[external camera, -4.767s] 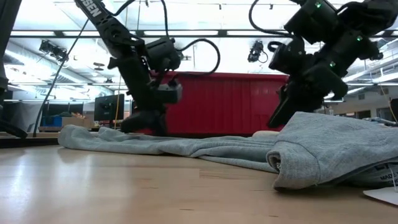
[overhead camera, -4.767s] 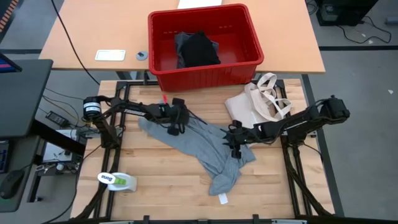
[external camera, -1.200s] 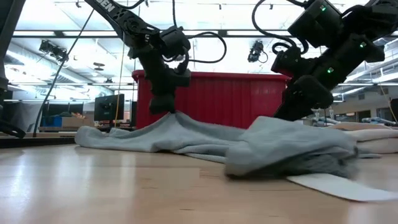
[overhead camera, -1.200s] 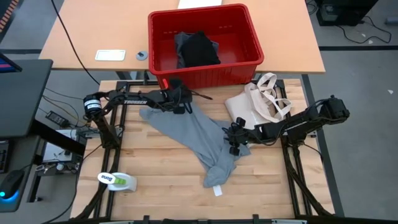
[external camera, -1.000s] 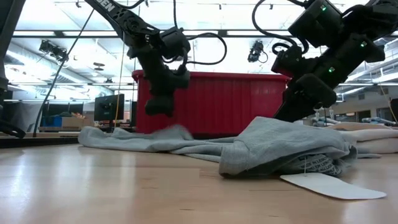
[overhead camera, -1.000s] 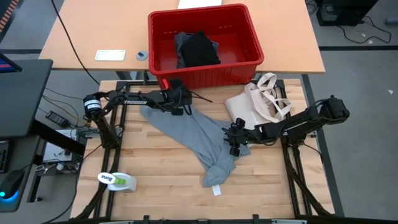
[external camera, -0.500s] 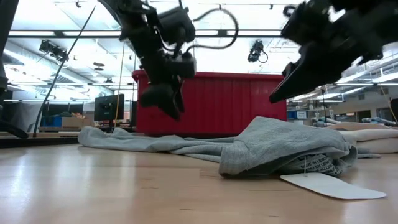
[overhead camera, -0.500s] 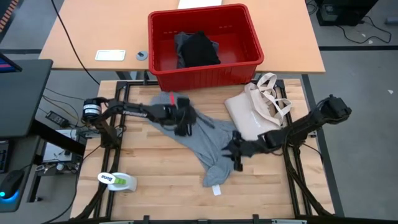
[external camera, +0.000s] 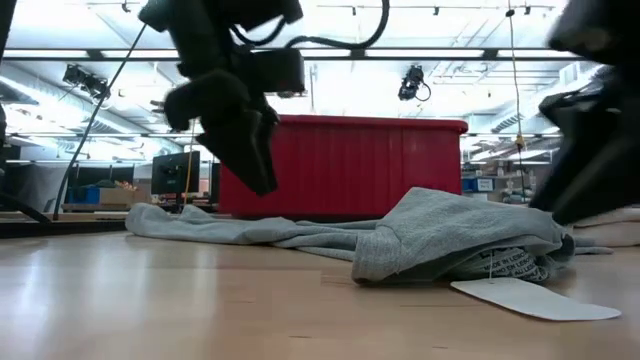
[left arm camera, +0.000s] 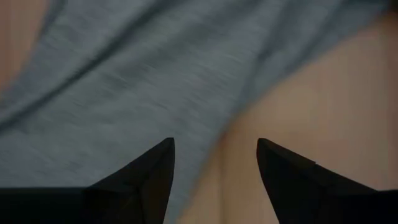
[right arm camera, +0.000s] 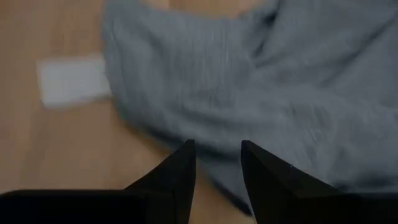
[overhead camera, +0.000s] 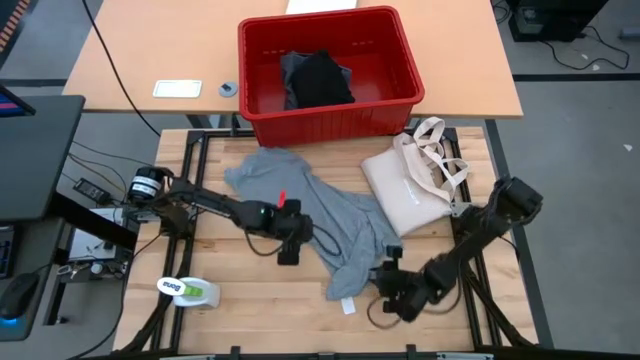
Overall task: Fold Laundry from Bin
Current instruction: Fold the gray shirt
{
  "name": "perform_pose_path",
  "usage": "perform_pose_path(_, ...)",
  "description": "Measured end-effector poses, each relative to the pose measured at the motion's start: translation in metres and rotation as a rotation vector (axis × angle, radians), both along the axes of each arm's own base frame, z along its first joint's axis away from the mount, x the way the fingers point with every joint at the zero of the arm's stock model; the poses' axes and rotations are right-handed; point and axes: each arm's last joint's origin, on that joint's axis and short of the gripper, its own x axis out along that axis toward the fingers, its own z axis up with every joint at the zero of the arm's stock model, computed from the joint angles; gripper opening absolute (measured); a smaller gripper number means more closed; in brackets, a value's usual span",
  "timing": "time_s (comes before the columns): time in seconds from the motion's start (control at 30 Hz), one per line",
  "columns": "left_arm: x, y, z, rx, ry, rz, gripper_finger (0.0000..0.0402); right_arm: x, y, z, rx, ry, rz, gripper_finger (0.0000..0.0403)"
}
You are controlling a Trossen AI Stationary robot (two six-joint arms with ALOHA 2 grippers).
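**Grey T-shirt loose on desk; both sets of fingers empty**

Desk (overhead camera: 230,290): slatted wood, lower centre of the high view. Red bin (overhead camera: 330,75) stands at its upper edge, top centre of frame, with a black garment (overhead camera: 322,80) bunched inside.

Grey T-shirt (overhead camera: 320,220): crumpled flat on the desk, running diagonally from just under the bin toward bottom centre. A white tag (overhead camera: 347,306) lies at its lower tip. Cream tote bag (overhead camera: 410,185) sits at the shirt's right edge.

Left gripper (overhead camera: 287,250): centre-left of frame, at the shirt's left edge. In the left wrist view its fingers (left arm camera: 146,177) are spread, nothing between them, cloth beyond them.

Right gripper (overhead camera: 385,290): lower right of centre, just beside the shirt's lower tip. Fingers (right arm camera: 180,174) part-open with a narrow gap, empty; the shirt lies ahead of them.
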Motion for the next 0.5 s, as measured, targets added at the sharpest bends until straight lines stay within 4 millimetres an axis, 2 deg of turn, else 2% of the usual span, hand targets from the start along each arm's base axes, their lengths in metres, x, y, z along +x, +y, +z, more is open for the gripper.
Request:
perform_pose_path(0.13, -0.004, -0.016, 0.000, -0.003, 0.007, -0.040, 0.0235, -0.003, 0.013, -0.016, -0.148, 0.020, -0.007, 0.0137)
perform_pose_path(0.27, -0.005, -0.024, -0.001, -0.008, 0.006, -0.046, 0.0235, -0.001, 0.016, -0.029, -0.194, 0.040, -0.014, 0.0137)
perform_pose_path(0.37, -0.007, -0.025, -0.001, 0.013, 0.011, -0.018, 0.0235, -0.001, 0.015, -0.033, -0.224, 0.037, -0.030, 0.0137)
perform_pose_path(0.5, -0.007, -0.018, 0.000, 0.133, -0.002, 0.035, 0.0235, -0.004, 0.009, -0.032, -0.265, 0.015, -0.099, 0.0137)
